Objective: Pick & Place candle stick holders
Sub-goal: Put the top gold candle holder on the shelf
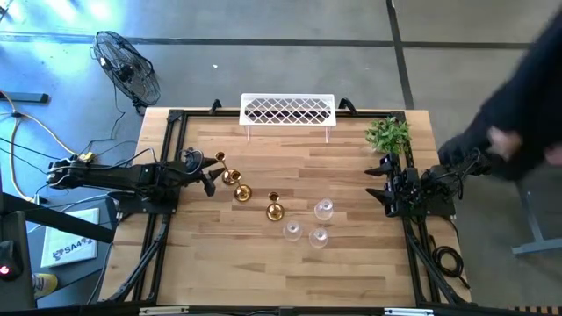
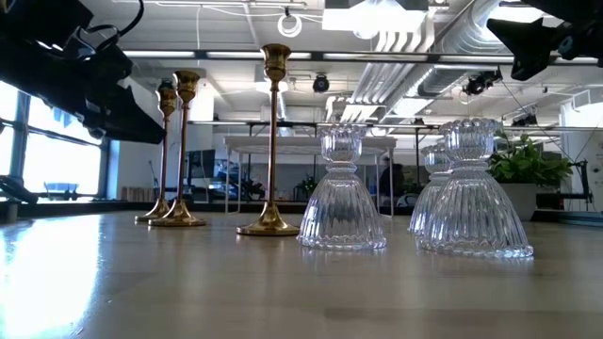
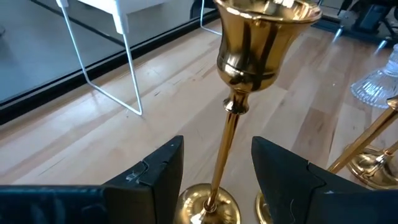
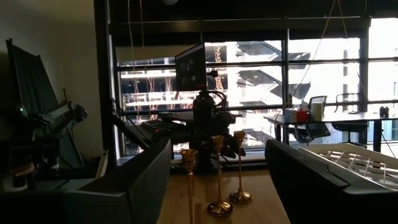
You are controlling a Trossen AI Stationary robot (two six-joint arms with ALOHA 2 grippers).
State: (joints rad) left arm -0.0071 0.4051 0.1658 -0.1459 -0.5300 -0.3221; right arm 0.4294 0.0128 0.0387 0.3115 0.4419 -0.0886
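Three slim gold candle stick holders stand upright on their round bases in a slanting row at the table's left-middle (image 1: pixel 230 175) (image 1: pixel 243 193) (image 1: pixel 274 209). Three clear glass holders (image 1: pixel 324 209) (image 1: pixel 292 230) (image 1: pixel 319 237) stand to their right. My left gripper (image 1: pixel 209 175) is open. Its fingers stand on either side of the leftmost gold holder's stem (image 3: pixel 227 143), below the top cup (image 3: pixel 261 37), and do not touch it. My right gripper (image 1: pixel 385 184) is open and empty at the table's right side, pointing toward the holders (image 4: pixel 219 174).
A white lattice rack (image 1: pixel 288 110) stands at the far edge and a small green plant (image 1: pixel 389 133) at the far right. A person in dark clothes (image 1: pixel 527 105) is beside the table's right edge. A fan (image 1: pixel 127 66) stands on the floor beyond the far left corner.
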